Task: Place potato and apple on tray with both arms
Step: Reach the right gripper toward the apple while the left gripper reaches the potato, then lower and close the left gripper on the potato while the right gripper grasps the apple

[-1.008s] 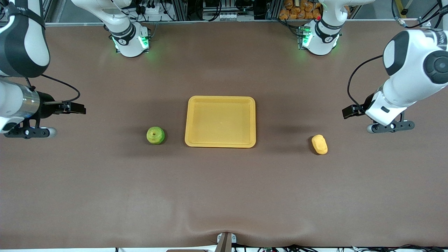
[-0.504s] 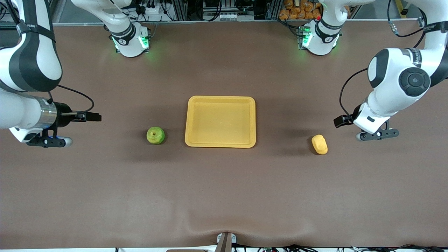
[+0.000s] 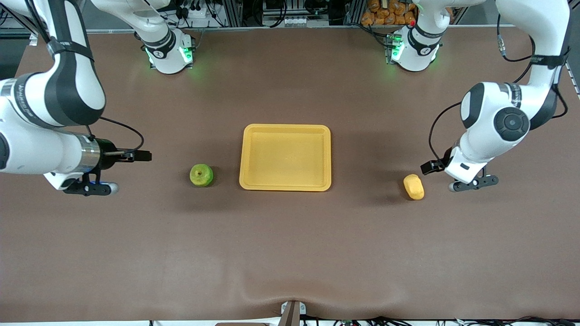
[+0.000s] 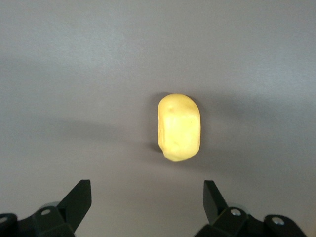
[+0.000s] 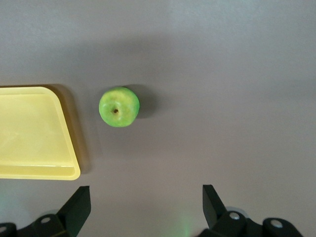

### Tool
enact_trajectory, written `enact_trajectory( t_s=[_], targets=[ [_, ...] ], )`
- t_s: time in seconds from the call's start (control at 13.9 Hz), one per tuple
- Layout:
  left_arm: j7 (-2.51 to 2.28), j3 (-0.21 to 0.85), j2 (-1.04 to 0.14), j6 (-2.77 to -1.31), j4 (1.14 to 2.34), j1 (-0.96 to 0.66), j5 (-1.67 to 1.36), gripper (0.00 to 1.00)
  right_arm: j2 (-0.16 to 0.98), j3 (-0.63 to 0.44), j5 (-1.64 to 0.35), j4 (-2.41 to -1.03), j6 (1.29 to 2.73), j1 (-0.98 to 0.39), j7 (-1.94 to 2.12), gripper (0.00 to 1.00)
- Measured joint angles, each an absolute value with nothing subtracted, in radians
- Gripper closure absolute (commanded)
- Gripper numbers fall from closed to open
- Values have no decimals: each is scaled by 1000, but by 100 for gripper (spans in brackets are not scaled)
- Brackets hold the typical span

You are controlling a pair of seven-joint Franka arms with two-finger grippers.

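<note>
The green apple (image 3: 201, 174) sits on the table beside the yellow-orange tray (image 3: 285, 129), toward the right arm's end. The yellow-orange potato (image 3: 413, 186) lies toward the left arm's end. The tray holds nothing. My left gripper (image 4: 146, 197) is open and empty, above the table just short of the potato (image 4: 179, 127); its hand (image 3: 464, 170) is toward the left arm's end from it. My right gripper (image 5: 145, 197) is open and empty, above the table well short of the apple (image 5: 119, 107); its hand (image 3: 72, 167) is toward the right arm's end. A tray corner (image 5: 34, 133) shows there too.
The brown table top (image 3: 290, 253) has a small bracket at its edge nearest the front camera. The two arm bases (image 3: 167, 54) with green lights stand along the edge farthest from that camera.
Both arms have swung in toward the middle of the table: the left hand has come close to the potato, the right hand closer to the apple. Apple, potato and tray have not moved.
</note>
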State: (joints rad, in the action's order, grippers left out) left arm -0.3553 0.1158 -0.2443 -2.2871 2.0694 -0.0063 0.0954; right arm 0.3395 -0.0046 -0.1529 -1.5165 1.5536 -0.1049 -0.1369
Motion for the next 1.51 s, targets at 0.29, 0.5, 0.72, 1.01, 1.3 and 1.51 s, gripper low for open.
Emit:
enact_trajectory(
  t_s=[0.29, 0.5, 0.72, 1.01, 1.3, 1.51],
  targets=[
    [-371, 117, -309, -2355, 2070, -6, 95, 0, 377, -5, -153, -1517, 1581, -130, -201, 0],
    [-402, 119, -352, -2414, 2070, -6, 95, 0, 400, -4, -153, -1517, 1601, -158, -243, 0],
    [-427, 119, -396, -2462, 2070, -6, 95, 0, 418, -4, -153, -1532, 1637, -165, -249, 0],
    [-466, 122, -428, -2490, 2068, -7, 95, 0, 431, -4, -153, -1566, 1685, -175, -262, 0],
    [-475, 129, -439, -2516, 2067, -9, 95, 0, 461, -4, -153, -1571, 1711, -180, -266, 0],
    [-475, 129, -455, -2539, 2063, -9, 95, 0, 486, -4, -153, -1585, 1764, -190, -272, 0]
  ],
)
